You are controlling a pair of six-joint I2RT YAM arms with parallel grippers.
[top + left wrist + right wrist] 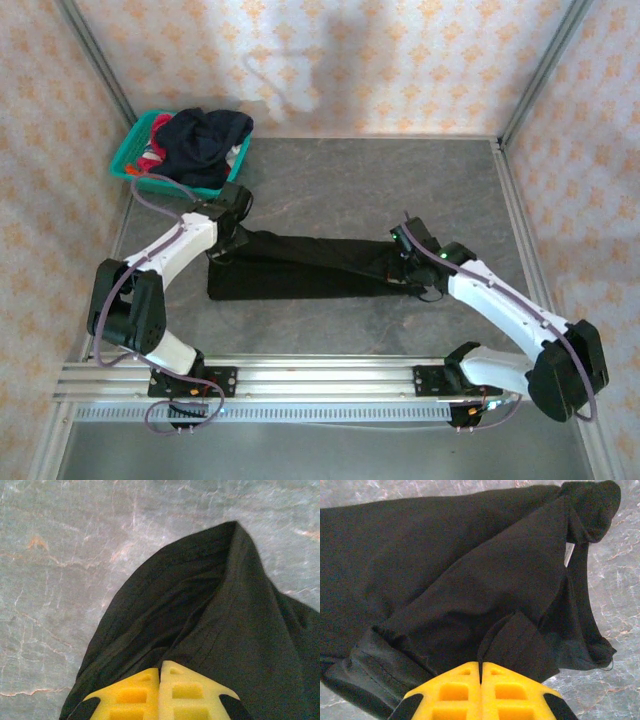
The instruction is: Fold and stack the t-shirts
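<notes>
A black t-shirt (300,270) lies as a long folded band across the middle of the grey table, stretched between both grippers. My left gripper (222,252) is at its left end. In the left wrist view its yellow fingers (135,695) are shut, with the black cloth (210,610) pinched at their tips. My right gripper (408,268) is at the right end. The right wrist view shows it (481,667) shut on a fold of the shirt (445,570), whose small white tag (568,554) shows near the collar. A dark navy t-shirt (205,140) and a red-pink one (152,155) are heaped in the basket.
The teal plastic basket (125,160) stands at the back left corner, just behind my left arm. Patterned walls close the table on three sides. An aluminium rail (320,380) carrying both arm bases runs along the near edge.
</notes>
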